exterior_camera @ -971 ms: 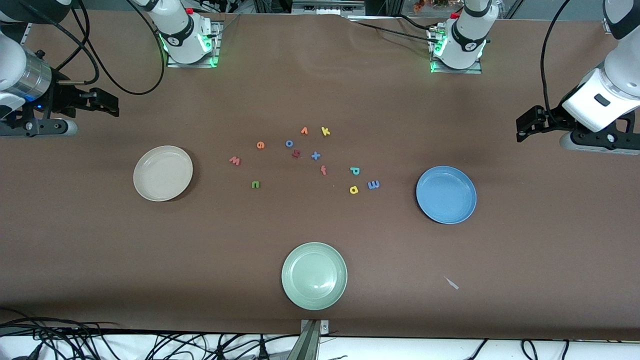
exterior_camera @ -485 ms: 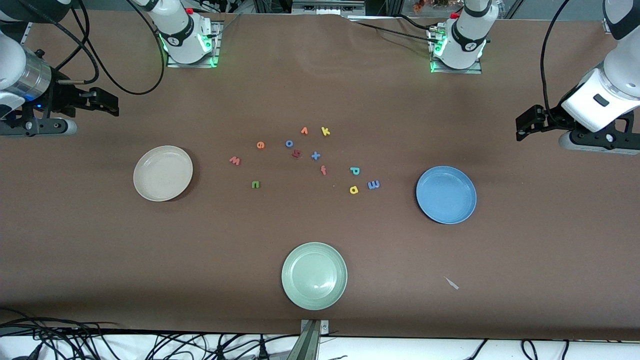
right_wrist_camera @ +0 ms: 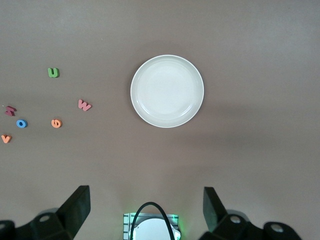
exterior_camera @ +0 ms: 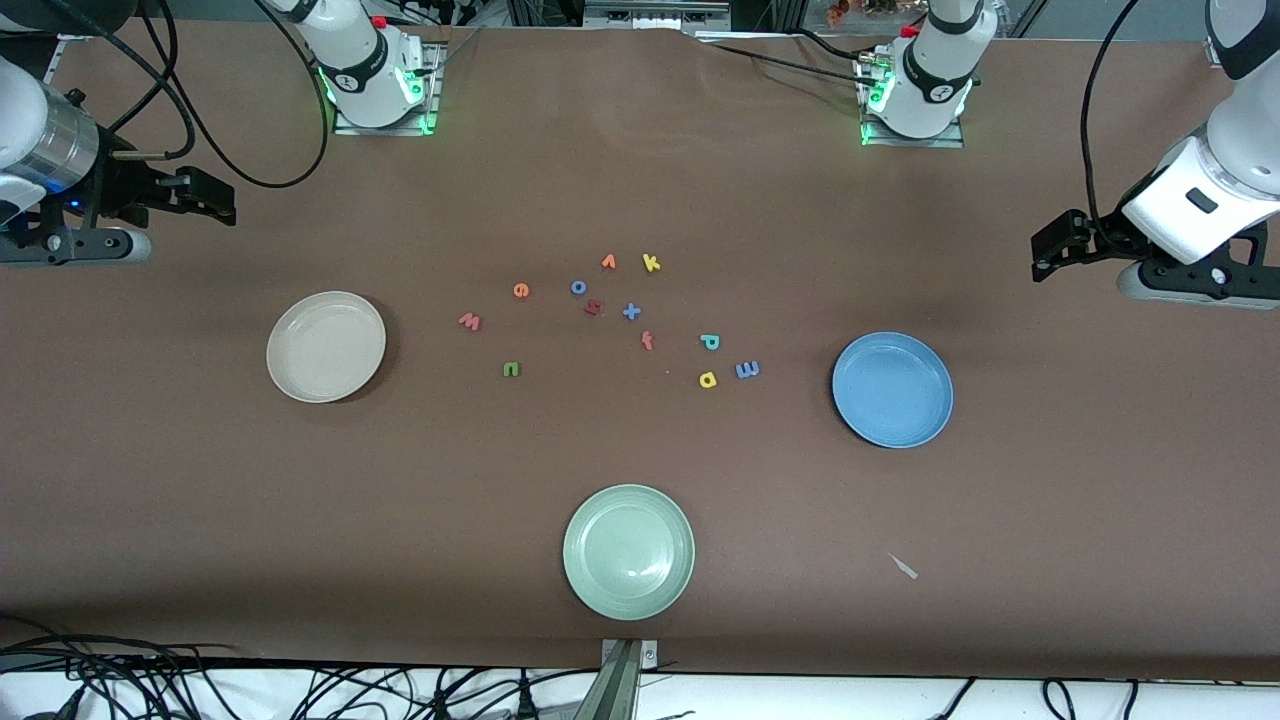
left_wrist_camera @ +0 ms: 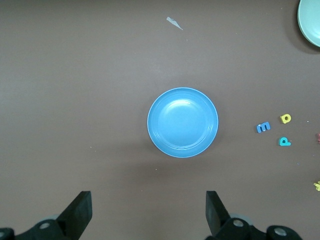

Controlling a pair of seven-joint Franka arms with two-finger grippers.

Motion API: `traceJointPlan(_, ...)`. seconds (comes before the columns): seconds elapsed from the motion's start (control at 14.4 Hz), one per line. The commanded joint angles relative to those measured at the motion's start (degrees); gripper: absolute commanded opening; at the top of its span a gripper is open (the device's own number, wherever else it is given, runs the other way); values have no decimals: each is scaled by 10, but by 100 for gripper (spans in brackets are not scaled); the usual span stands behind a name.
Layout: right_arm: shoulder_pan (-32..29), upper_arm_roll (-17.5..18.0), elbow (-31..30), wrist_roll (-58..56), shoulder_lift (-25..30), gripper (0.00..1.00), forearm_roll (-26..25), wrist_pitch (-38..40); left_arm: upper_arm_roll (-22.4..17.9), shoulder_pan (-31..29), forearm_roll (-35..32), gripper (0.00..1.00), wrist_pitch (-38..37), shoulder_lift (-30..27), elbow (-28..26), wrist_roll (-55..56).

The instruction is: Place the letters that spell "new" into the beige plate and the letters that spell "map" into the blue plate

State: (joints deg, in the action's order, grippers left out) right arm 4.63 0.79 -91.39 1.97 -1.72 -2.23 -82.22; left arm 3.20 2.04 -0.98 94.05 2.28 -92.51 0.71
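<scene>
The beige plate (exterior_camera: 326,346) lies toward the right arm's end, the blue plate (exterior_camera: 892,390) toward the left arm's end. Between them lie the pinkish w (exterior_camera: 470,321), orange e (exterior_camera: 521,290) and green n (exterior_camera: 511,369), then the teal p (exterior_camera: 710,342), yellow a (exterior_camera: 708,379) and blue m (exterior_camera: 747,370). My right gripper (exterior_camera: 222,203) hangs open and empty over bare table; its wrist view shows the beige plate (right_wrist_camera: 167,91). My left gripper (exterior_camera: 1042,256) hangs open and empty; its wrist view shows the blue plate (left_wrist_camera: 183,122) and the m (left_wrist_camera: 263,127).
A pale green plate (exterior_camera: 628,551) sits nearest the front camera. Other letters lie in the middle cluster: a blue o (exterior_camera: 578,287), orange v (exterior_camera: 608,262), yellow k (exterior_camera: 651,263), blue x (exterior_camera: 631,311) and red f (exterior_camera: 647,341). A small white scrap (exterior_camera: 904,566) lies near the front edge.
The right arm has drifted slightly toward the robots' side of the table. The left arm has hardly moved. Letters and plates are unmoved.
</scene>
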Motion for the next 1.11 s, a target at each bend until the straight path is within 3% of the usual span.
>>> traceJointPlan(0.0,-1,-2,-5,-5,11,100,9,7,0,-1,8,100,-11,8,10,-12)
traceJointPlan(1.04,0,-1,-5,-3,10,100,10,6,0,-7,14,100,-12,11,11,-12)
